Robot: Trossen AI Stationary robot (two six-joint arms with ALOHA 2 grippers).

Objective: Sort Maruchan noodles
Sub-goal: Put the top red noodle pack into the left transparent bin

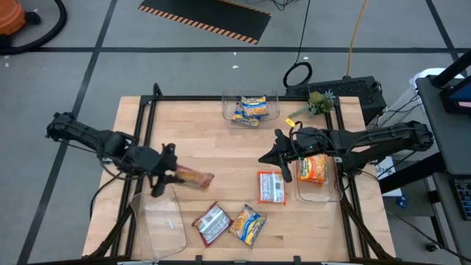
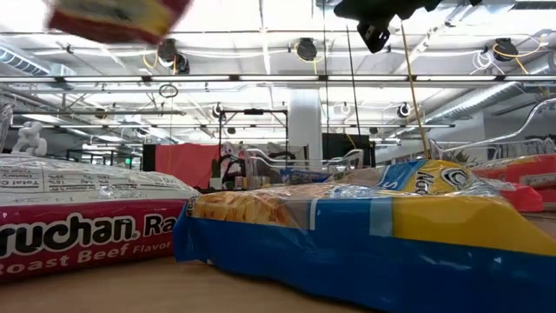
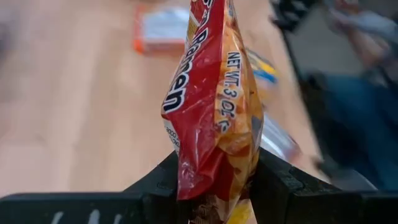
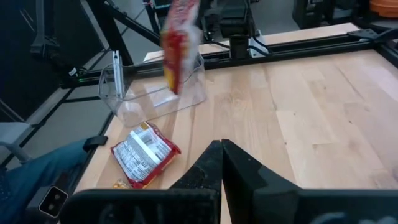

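1. I am pinching a crinkly red packet [image 3: 211, 106] in my left gripper [image 3: 214, 186], its glossy plastic standing on edge between my dark fingers.
2. That packet [image 1: 193, 177] is hanging above the desk [image 1: 199, 132], just beside the clear bin [image 1: 158, 221] at the near left.
3. My right gripper [image 4: 222, 163] is hovering over the desk's middle with its fingers pressed together, holding nothing.
4. Flat noodle packets are lying around it: a red-and-silver one [image 1: 211, 223], a blue-and-yellow one [image 1: 248, 224], an orange-edged one [image 1: 271, 187], and an orange one [image 1: 313, 168] in the right bin [image 1: 318, 193].
5. The desk is pale planked wood; grey floor is surrounding it.
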